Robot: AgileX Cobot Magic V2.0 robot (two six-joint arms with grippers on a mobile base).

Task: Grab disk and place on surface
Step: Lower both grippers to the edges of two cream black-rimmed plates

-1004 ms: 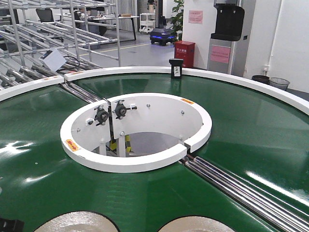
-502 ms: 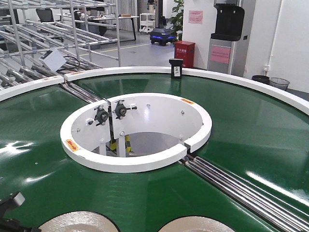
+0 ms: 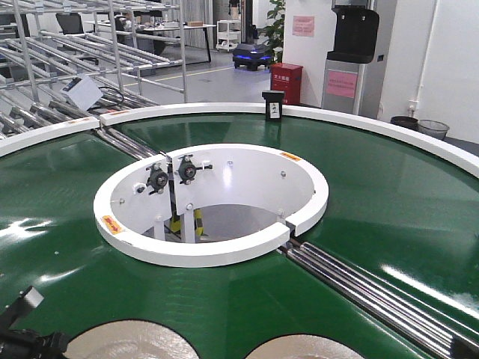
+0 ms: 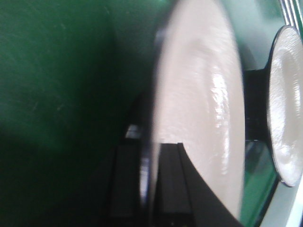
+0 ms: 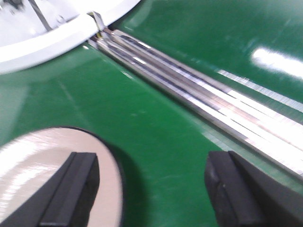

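Note:
Two pale, glossy disks lie at the near edge of the green conveyor belt [image 3: 374,217]. The left disk [image 3: 131,340] fills the left wrist view edge-on [image 4: 199,118]. My left gripper [image 4: 150,187] is shut on its dark rim, one black finger on each face. The gripper's body shows at the front view's bottom left corner [image 3: 30,333]. The right disk [image 3: 303,348] lies flat [image 5: 38,161]. My right gripper [image 5: 151,194] hangs open over the belt, its left finger [image 5: 71,189] above that disk's edge. The surface is in view.
A white ring wall [image 3: 224,250] surrounds the conveyor's central opening. Steel rollers [image 5: 213,104] cross the belt to the right of the disks. A white outer rim [image 3: 389,127] borders the far side, with racks and office floor beyond.
My left gripper has come up into the front view's bottom left corner. The left disk's near-left side has risen slightly. The right disk has not moved.

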